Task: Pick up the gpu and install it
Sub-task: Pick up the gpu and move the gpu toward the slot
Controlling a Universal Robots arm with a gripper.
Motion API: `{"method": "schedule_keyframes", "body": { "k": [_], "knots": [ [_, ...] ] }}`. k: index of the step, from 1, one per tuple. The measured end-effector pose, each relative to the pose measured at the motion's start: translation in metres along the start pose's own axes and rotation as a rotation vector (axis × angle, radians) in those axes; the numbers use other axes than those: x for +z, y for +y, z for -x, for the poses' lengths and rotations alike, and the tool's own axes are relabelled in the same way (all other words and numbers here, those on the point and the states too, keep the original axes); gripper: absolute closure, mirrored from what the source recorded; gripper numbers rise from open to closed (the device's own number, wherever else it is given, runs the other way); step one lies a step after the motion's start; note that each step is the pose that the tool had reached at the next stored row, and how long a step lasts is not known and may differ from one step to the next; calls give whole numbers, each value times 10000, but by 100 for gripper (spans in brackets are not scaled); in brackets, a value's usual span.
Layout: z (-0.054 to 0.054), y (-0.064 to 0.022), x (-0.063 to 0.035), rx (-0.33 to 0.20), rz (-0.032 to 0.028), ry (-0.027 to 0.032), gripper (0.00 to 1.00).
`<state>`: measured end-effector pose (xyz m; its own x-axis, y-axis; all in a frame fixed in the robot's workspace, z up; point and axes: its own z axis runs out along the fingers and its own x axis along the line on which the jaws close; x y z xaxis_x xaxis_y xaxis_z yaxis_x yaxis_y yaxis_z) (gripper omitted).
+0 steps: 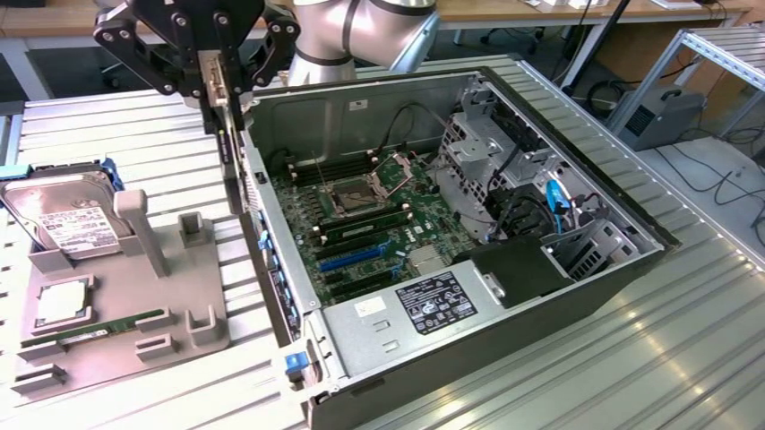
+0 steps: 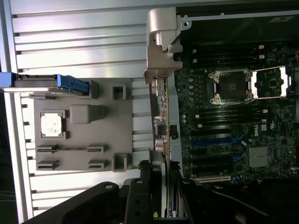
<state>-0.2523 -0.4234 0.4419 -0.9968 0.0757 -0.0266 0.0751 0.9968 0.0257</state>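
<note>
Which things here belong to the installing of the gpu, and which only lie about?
For the job: gpu, held by the hand; open computer case.
Lying about: hard drive, memory stick, processor chip, grey holder.

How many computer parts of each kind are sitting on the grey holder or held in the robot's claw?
Hard drive: 1
Processor chip: 1
Green memory stick: 1
gpu, clamped in the gripper: 1
Total: 4
</note>
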Motion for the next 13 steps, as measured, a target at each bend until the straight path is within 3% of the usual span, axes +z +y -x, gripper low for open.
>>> {"method": "schedule_keyframes", "body": {
  "k": [13],
  "knots": [
    [82, 6, 2, -1, -24, -2, 73]
  ]
}}
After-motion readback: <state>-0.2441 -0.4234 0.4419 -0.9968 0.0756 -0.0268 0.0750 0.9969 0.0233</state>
